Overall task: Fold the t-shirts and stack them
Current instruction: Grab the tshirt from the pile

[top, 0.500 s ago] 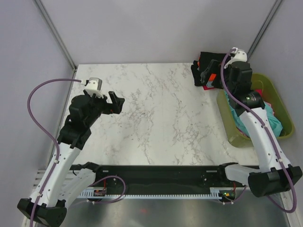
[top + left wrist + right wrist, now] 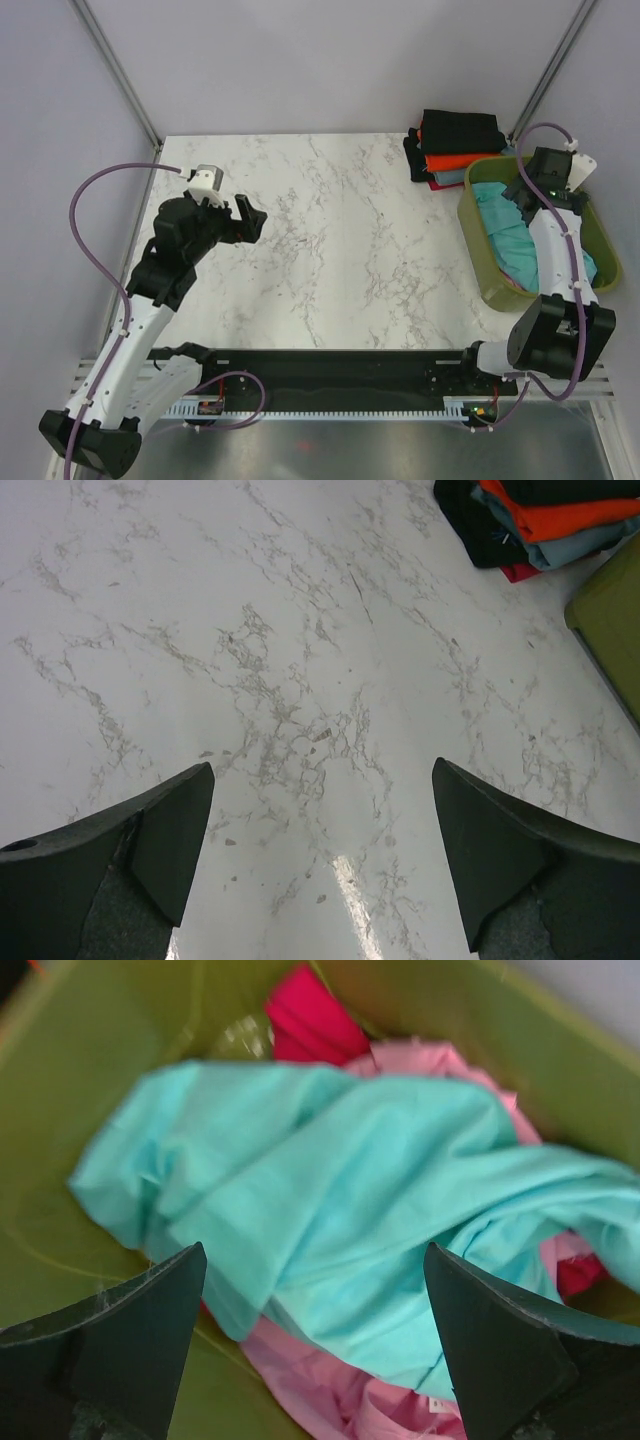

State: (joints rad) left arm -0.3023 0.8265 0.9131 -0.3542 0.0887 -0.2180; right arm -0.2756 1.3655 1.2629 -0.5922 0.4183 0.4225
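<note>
A crumpled teal t-shirt (image 2: 350, 1190) lies on top in the olive-green tub (image 2: 60, 1260), over a pink one (image 2: 330, 1380) and a red one (image 2: 305, 1020). My right gripper (image 2: 315, 1340) hangs open just above the teal cloth, with nothing between its fingers. From the top view it hovers over the tub's back half (image 2: 522, 196). Folded t-shirts, black on top with orange below, form a stack (image 2: 455, 145) at the table's back right. My left gripper (image 2: 245, 215) stands open above the bare marble at the left, holding nothing.
The tub (image 2: 480, 270) stands at the table's right edge, just in front of the stack. In the left wrist view the stack (image 2: 540, 520) and a corner of the tub (image 2: 610, 620) show at the upper right. Grey walls close in the table.
My right arm has swung from over the folded stack forward and right to above the tub. The left arm has shifted only slightly.
</note>
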